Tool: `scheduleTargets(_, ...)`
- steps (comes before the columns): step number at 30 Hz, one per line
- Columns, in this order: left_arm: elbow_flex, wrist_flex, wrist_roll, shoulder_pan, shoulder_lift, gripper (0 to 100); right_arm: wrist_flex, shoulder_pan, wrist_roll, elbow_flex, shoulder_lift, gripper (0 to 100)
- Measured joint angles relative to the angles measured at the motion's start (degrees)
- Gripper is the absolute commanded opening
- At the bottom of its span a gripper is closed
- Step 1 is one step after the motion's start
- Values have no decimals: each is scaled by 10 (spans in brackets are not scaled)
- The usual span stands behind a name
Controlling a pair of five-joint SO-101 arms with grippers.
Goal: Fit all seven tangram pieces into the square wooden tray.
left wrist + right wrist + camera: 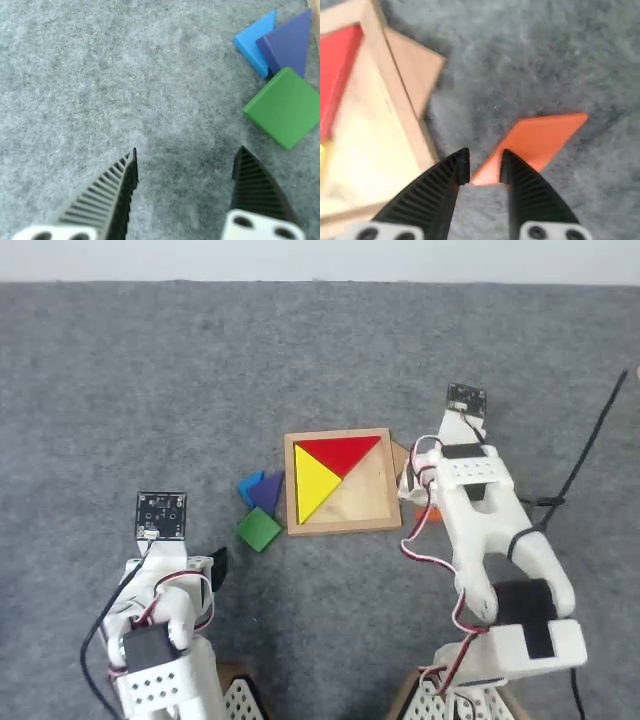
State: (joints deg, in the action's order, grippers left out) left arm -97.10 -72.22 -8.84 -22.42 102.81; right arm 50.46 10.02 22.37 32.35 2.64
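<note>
Tray sits square-on upon the grey-carpeted table. The red triangle points to 6 o'clock and the yellow triangle to 3. At the tray's 3 o'clock lies the orange parallelogram, one corner between the narrowly parted right claw. The left claw gapes wide at 7 o'clock. A white wall stands at 12.

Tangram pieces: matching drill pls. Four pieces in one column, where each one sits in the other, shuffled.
Pieces
1. red triangle piece
2. yellow triangle piece
3. green square piece
4. orange parallelogram piece

Places
A. on the grey carpet, right of the square wooden tray, at the right gripper
B. in the tray, along its far edge
C. on the carpet, off the tray's near left corner
D. in the tray, along its left edge

Pairs: 1-B, 2-D, 3-C, 4-A
</note>
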Motion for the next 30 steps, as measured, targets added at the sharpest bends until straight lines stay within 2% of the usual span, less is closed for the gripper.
scheduleTargets(5, 0, 0, 0, 0, 0, 298, 15, -47, 19, -14, 9, 148)
scheduleTargets(9, 0, 0, 0, 0, 0, 298, 19, -86, -10, -3, 8, 148)
scheduleTargets(23, 0, 0, 0, 0, 0, 298, 19, -109, -69, 86, -48, 147)
scheduleTargets(27, 0, 0, 0, 0, 0, 298, 23, -153, -80, 81, -49, 141)
scheduleTargets(30, 0, 0, 0, 0, 0, 298, 34, -211, -116, 51, -47, 116)
